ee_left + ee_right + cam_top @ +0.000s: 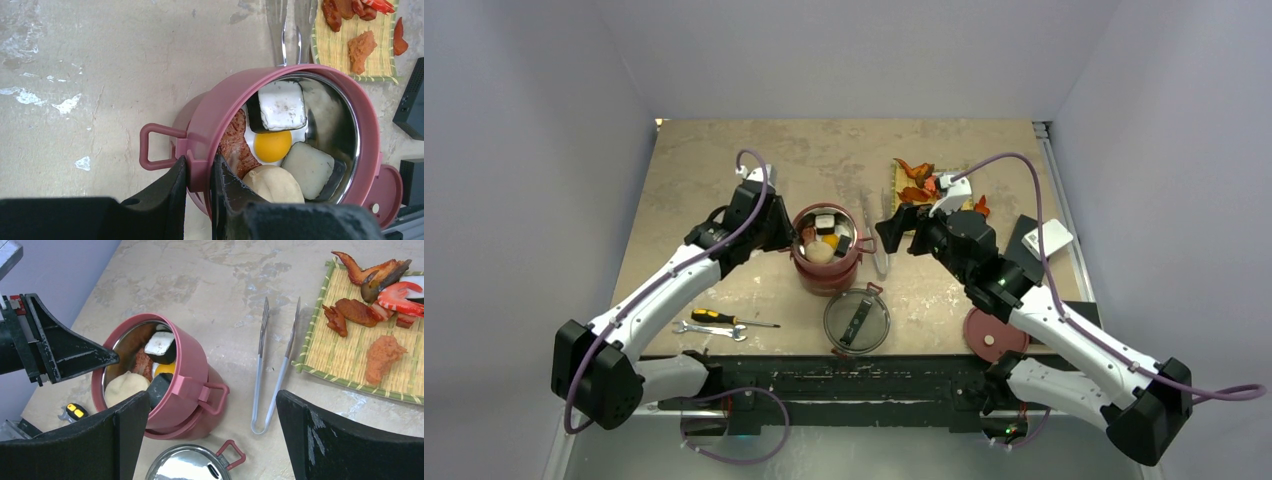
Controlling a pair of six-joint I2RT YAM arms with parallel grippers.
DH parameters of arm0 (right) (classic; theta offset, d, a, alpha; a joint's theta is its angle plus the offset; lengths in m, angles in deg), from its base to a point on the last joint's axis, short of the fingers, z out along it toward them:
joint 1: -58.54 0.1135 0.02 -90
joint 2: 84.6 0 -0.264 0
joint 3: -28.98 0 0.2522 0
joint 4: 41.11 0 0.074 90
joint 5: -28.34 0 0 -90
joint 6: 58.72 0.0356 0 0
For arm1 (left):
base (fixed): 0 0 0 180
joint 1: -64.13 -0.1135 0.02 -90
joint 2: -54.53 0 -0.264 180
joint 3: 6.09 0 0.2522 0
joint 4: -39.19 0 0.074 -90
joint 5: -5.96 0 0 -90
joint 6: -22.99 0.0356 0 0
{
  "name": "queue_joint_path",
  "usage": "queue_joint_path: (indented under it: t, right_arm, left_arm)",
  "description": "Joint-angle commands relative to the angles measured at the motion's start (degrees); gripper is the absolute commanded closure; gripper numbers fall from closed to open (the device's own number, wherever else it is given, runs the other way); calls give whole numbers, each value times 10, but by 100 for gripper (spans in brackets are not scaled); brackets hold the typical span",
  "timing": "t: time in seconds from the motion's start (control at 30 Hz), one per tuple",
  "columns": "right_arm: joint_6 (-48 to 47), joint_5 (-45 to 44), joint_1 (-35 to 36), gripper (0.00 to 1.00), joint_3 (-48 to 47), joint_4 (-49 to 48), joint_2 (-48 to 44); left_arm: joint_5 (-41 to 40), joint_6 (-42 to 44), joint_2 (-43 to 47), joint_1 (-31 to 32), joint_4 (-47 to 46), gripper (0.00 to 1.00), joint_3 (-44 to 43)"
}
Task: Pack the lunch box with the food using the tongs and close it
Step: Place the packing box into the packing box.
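Left hand [199, 175] pinching the lunch box [235, 92] rim, right hand [212, 402] spread wide, empty, seemingly above the tongs [259, 365] on the desk [210, 280]

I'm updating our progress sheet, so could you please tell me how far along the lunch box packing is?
Done: the top bowl of the lunch box holds a fried egg, a bun and white cubes. In hand: the left claw grips its rim; the open right claw hovers by the tongs, which lie unheld. Left: food sits on the woven mat, and the see-through lid lies off.
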Motion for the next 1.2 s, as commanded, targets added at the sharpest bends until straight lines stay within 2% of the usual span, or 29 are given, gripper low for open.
queue_joint_path:
  t: [0.0,0.63,1.17]
  right_arm:
    - [11,9,-1,1,3,-13,8]
    - [32,25,-1,1,-5,-13,58]
    - [37,33,-1,1,-9,-10,76]
  left_arm:
    - [-8,-34,35,9,-76,100,3]
    - [33,9,6,9,-41,100,-23]
    - [27,30,-1,10,-7,100,-57]
